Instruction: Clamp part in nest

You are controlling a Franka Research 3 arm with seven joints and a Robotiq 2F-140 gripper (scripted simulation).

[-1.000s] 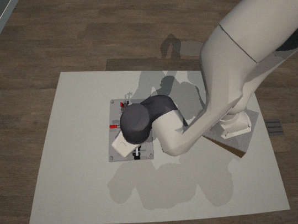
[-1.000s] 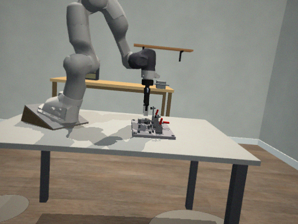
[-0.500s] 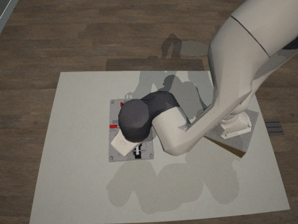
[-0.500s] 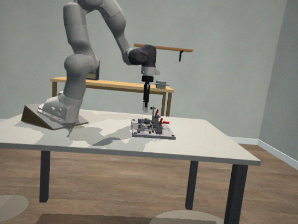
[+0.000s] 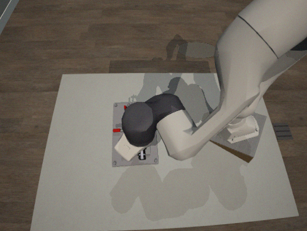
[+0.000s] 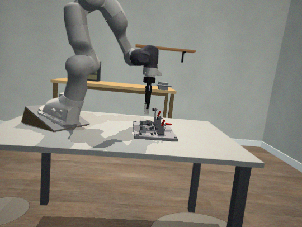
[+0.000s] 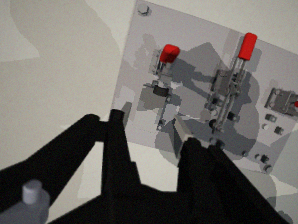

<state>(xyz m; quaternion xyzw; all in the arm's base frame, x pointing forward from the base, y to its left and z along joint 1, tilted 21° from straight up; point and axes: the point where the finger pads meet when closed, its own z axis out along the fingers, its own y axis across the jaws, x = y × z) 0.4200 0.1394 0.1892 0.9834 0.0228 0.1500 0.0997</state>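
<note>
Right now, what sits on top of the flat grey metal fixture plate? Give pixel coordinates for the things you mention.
On the plate [image 5: 117,116] [image 6: 154,137] [image 7: 132,55] stand three red-handled clamps [image 5: 116,130] [image 6: 163,123] [image 7: 248,46] and small dark posts [image 7: 232,116]. From above, the dark rounded wrist [image 5: 137,122] [image 6: 151,56] hides its middle; in the wrist view, black gripper fingers cover some near edge.

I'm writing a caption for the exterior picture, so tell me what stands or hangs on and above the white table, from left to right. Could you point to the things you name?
The arm's base wedge [image 6: 29,118], the arm's base [image 6: 74,113], the pincer [image 6: 147,110] [image 7: 150,118], the red handle lying level [image 6: 168,124].
</note>
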